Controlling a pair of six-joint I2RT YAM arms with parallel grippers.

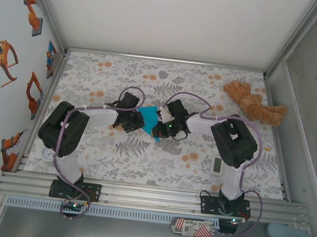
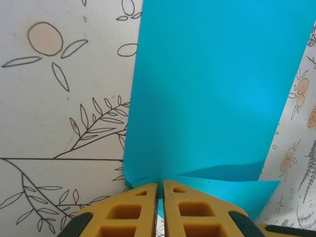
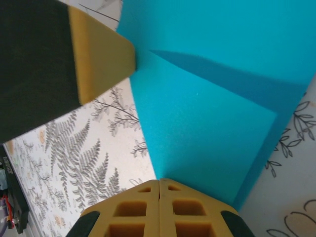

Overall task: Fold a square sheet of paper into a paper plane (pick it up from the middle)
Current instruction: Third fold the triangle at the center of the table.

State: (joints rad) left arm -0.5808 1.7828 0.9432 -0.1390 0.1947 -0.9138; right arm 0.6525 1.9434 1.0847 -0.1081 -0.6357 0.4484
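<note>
Two pinches hold the square sheet of paper [image 2: 212, 98] near the table's [image 1: 142, 162] middle. Left gripper [image 2: 160, 190] nips one edge, right gripper [image 3: 159, 182] the same edge farther along.

On the flower-print table [image 1: 141, 168]: a brown teddy bear [image 1: 256, 104] lying in the far right corner, a small white timer [image 1: 217, 165] near the right front, a round white object [image 1: 47, 154] at the left edge.

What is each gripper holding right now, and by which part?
Both are on the blue paper, held between them. The left gripper pinches one edge at a folded flap, and the right gripper pinches the same edge farther along.
</note>
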